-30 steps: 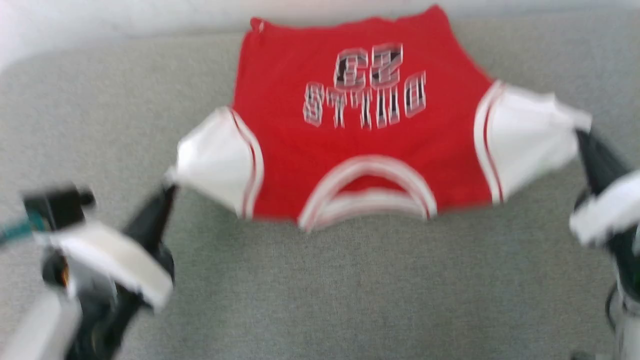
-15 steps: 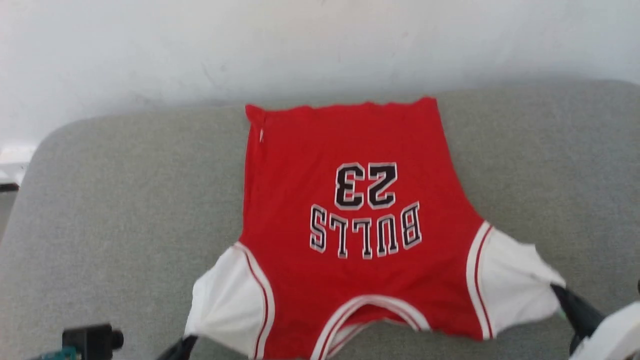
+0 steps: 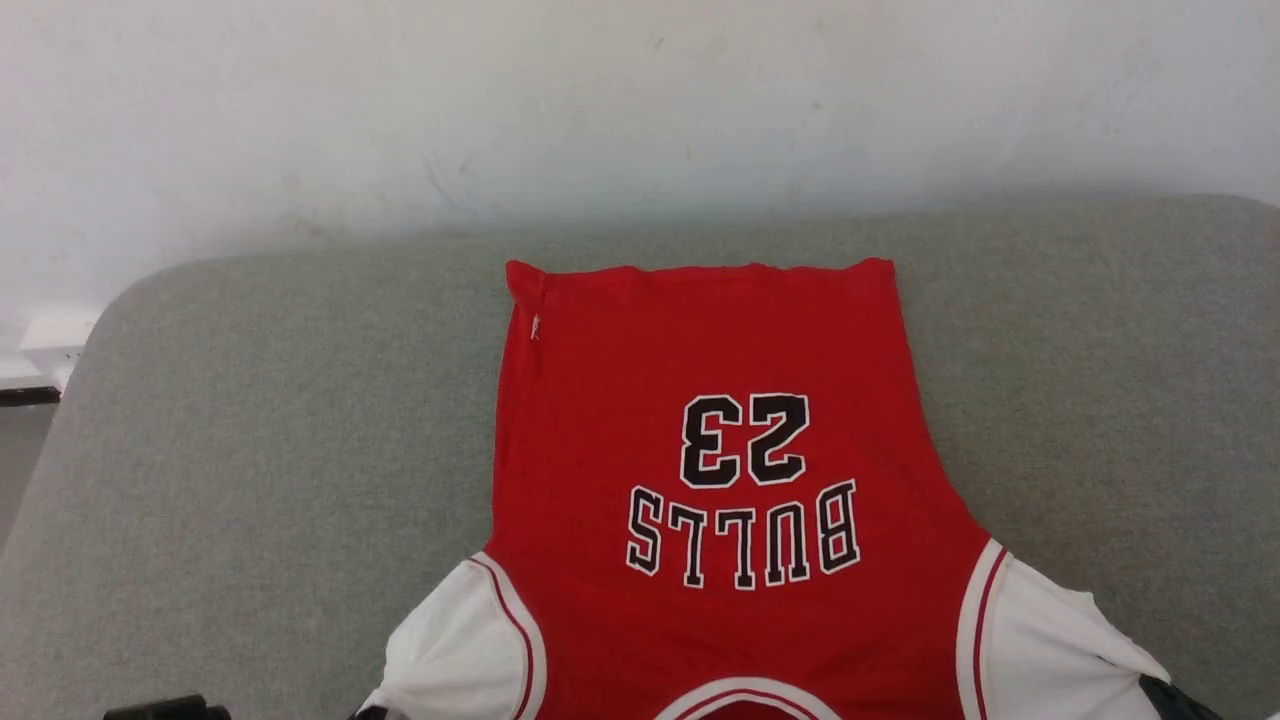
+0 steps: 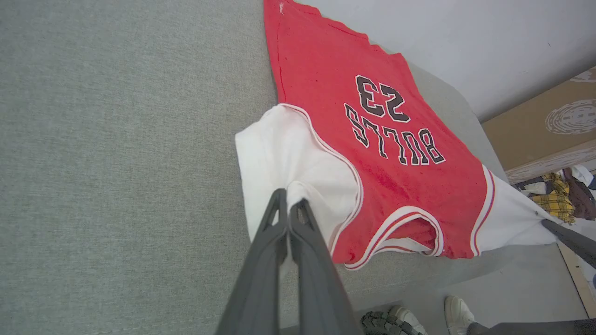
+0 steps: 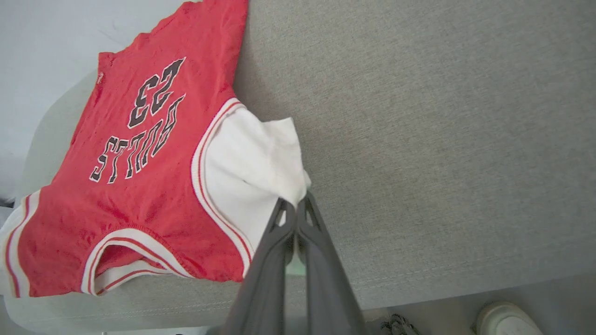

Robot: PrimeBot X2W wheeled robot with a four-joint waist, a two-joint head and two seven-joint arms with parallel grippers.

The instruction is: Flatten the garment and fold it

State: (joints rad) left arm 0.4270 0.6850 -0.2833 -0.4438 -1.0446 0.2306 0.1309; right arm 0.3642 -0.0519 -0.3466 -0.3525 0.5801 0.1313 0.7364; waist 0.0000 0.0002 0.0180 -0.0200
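Red garment (image 3: pixel 720 450) front-up on grey cushion (image 3: pixel 250 450)

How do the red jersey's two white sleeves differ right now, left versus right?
Grip: left white sleeve pinched partway along its edge by the left gripper; right white sleeve at its corner by the right gripper. Shape: left sleeve puckers, right sleeve tapers to a point. Both: held in shut grippers.

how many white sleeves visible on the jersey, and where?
2. The left sleeve is at the garment's left side, pinched in the shut left gripper. The right sleeve is at its right side, pinched in the shut right gripper. None hidden.
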